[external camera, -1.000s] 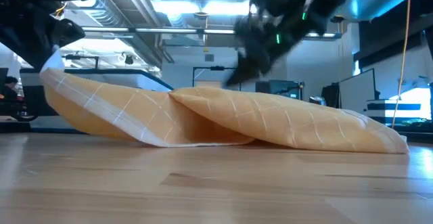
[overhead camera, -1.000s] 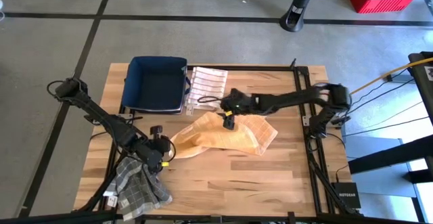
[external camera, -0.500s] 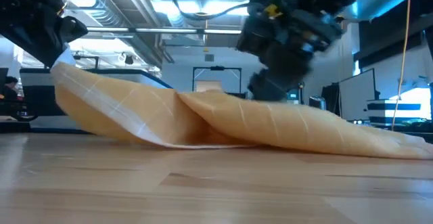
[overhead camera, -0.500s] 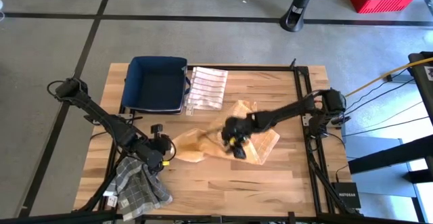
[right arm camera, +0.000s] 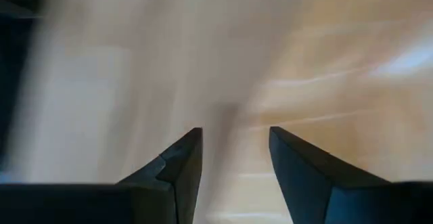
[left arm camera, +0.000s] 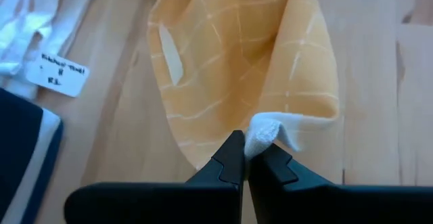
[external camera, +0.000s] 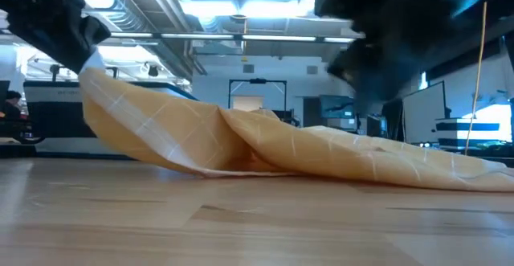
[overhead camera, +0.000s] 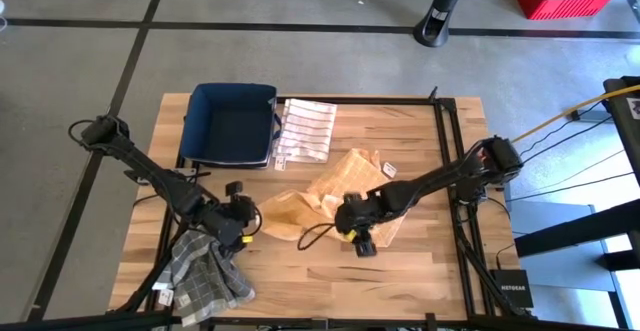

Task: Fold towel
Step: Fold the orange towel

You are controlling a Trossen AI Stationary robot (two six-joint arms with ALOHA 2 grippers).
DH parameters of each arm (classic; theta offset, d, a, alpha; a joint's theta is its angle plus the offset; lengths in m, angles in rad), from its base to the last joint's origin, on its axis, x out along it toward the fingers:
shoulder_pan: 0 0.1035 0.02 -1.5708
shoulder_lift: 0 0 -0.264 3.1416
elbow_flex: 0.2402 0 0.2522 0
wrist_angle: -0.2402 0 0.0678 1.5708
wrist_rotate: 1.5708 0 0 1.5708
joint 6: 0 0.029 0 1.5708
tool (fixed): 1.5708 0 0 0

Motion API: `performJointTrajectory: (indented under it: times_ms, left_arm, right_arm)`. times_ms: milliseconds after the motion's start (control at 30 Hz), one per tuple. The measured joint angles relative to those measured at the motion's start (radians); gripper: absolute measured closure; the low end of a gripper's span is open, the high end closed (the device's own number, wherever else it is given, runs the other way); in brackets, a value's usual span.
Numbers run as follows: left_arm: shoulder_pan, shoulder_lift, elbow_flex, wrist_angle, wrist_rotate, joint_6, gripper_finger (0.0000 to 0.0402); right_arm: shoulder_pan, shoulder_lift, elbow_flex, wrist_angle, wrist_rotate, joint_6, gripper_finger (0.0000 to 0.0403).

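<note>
An orange towel [overhead camera: 335,186] with thin white checks lies crumpled mid-table. Its body rests on the wood, and its left corner is raised in the low view [external camera: 92,61]. My left gripper [overhead camera: 243,229] is at that corner, shut on it. My right gripper [overhead camera: 358,241] hovers open by the towel's near edge. Its wrist view, a blur, shows nothing between its fingers [right arm camera: 183,163]. In the low view the right gripper is only a dark blur [external camera: 385,41]. My left gripper pinches the towel's white-backed left corner [left arm camera: 265,132] between its two shut fingertips, which slant down from the table's left. The corner is lifted clear, and the cloth slopes down from it to the rest of the towel [external camera: 281,149] on the table.
A navy bin [overhead camera: 232,123] stands at the far left, with a white striped cloth [overhead camera: 307,129] beside it. A grey checked cloth [overhead camera: 208,276] hangs over the near left edge. Bare wood lies along the near edge and on the table's right side.
My right gripper has swept from the towel's far side across it toward the near edge, tipping steeply downward. The towel has bunched up narrower and shifted slightly toward the table's right. Its left corner has stayed lifted in my left gripper.
</note>
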Motion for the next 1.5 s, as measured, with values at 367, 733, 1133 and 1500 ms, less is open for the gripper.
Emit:
performJointTrajectory:
  times_ms: [367,733,1133,1500]
  left_arm:
    - [0.012,0.000,0.000,0.019,-0.002,0.015,0.0396]
    - [0.013,0.001,0.000,0.031,-0.001,0.014,0.0396]
    - [0.013,0.001,0.000,0.067,-0.001,0.025,0.0396]
    - [0.013,0.001,0.000,0.071,-0.001,0.025,0.0396]
  right_arm:
    - [-0.179,0.036,-0.063,0.231,0.325,-0.130,0.0230]
    - [-0.220,0.104,-0.200,0.401,0.186,-0.072,0.0230]
    - [-0.220,0.096,-0.153,0.397,0.225,-0.073,0.0230]
    - [-0.222,0.160,-0.165,0.413,0.199,-0.068,0.0231]
